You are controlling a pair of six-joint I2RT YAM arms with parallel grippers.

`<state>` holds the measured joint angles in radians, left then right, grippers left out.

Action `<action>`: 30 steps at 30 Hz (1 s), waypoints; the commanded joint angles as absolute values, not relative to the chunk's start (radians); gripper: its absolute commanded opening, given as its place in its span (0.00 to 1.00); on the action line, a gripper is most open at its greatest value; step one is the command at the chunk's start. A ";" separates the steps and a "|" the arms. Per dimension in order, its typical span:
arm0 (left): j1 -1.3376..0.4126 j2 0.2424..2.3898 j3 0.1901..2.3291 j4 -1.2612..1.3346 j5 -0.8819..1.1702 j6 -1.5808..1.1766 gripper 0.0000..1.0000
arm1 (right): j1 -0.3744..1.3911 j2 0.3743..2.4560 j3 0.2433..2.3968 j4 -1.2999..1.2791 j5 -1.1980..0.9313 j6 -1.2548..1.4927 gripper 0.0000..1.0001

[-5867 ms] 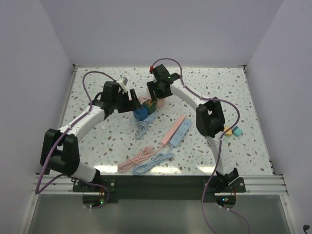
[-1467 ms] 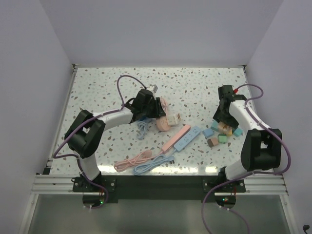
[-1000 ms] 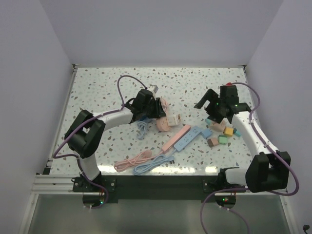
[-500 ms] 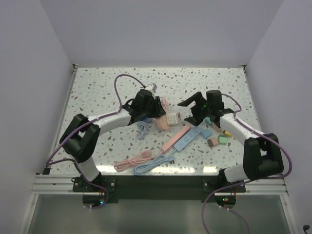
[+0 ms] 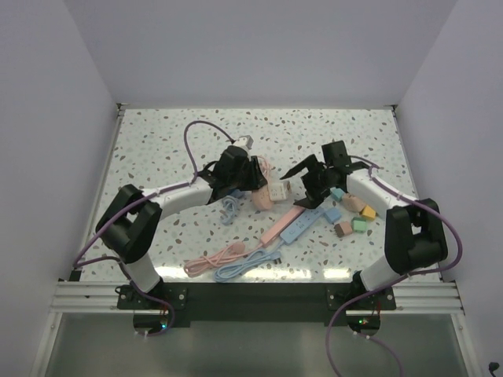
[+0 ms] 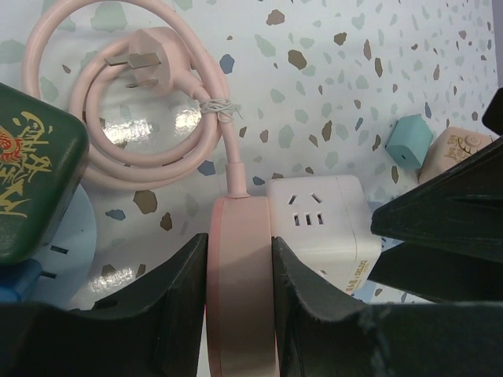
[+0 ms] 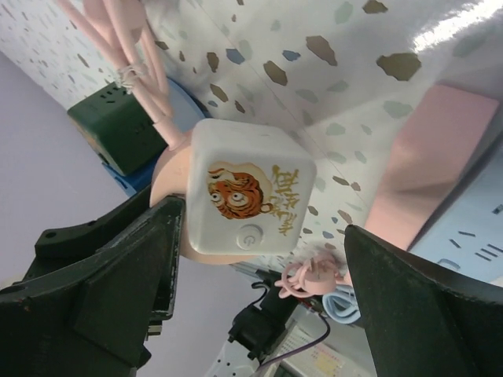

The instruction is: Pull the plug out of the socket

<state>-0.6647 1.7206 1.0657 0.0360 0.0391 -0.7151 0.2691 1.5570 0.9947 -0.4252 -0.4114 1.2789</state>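
Just beyond the pink power strip (image 5: 284,220), at the table's middle, the left gripper (image 5: 250,177) held the round pink socket (image 6: 240,275) tight between its fingers. The white cube plug (image 7: 251,188) sat in the socket. The right gripper (image 5: 301,182) stood wide open around the plug, not yet closed. The grasping step was in hand; next, I judge, it must close on the cube and pull straight away.

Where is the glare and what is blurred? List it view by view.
Left wrist: glare on the table inside the pink cord's coil; left fingers dark and soft. Right wrist: bright streak on the table top right; white cube plug sharp, right fingers dark silhouettes. Top external: even light, no blur.
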 commanded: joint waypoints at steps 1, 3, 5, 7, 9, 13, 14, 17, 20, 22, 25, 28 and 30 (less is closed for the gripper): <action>-0.675 1.646 1.104 0.143 0.003 -0.735 0.00 | 0.270 1.558 1.022 -0.503 -0.454 1.278 0.99; -0.678 1.646 1.104 0.155 0.003 -0.739 0.00 | 0.272 1.566 1.012 -0.480 -0.448 1.285 0.99; -0.684 1.641 1.106 0.170 0.005 -0.747 0.00 | 0.273 1.566 0.997 -0.447 -0.431 1.302 0.99; -0.693 1.641 1.108 0.179 0.014 -0.759 0.00 | 0.273 1.571 0.989 -0.387 -0.426 1.328 0.99; -0.707 1.641 1.112 0.196 0.029 -0.770 0.00 | 0.275 1.577 0.979 -0.333 -0.410 1.345 0.98; -0.730 1.629 1.111 0.212 0.028 -0.795 0.00 | 0.276 1.617 0.974 -0.285 -0.405 1.368 0.91; -0.732 1.623 1.108 0.218 0.028 -0.802 0.00 | 0.278 1.624 0.968 -0.276 -0.413 1.371 0.88; -0.738 1.608 1.101 0.230 0.005 -0.805 0.00 | 0.279 1.632 0.947 -0.229 -0.422 1.387 0.76; -0.738 1.598 1.095 0.241 0.003 -0.807 0.00 | 0.279 1.620 0.914 -0.187 -0.433 1.401 0.34; -0.738 1.611 1.098 0.241 0.014 -0.805 0.00 | 0.279 1.620 0.911 -0.150 -0.449 1.394 0.00; -0.738 1.635 1.104 0.229 0.041 -0.795 0.11 | 0.279 1.620 0.930 -0.152 -0.465 1.361 0.00; -0.738 1.664 1.104 0.219 0.090 -0.772 0.31 | 0.279 1.618 0.937 -0.120 -0.492 1.318 0.00; -0.736 1.696 1.117 0.201 0.158 -0.746 0.48 | 0.275 1.635 0.974 -0.129 -0.508 1.251 0.00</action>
<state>-0.7258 1.6848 1.0645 0.0669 0.0181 -0.7616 0.2726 1.6325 0.9234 -0.2028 -0.4343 1.3380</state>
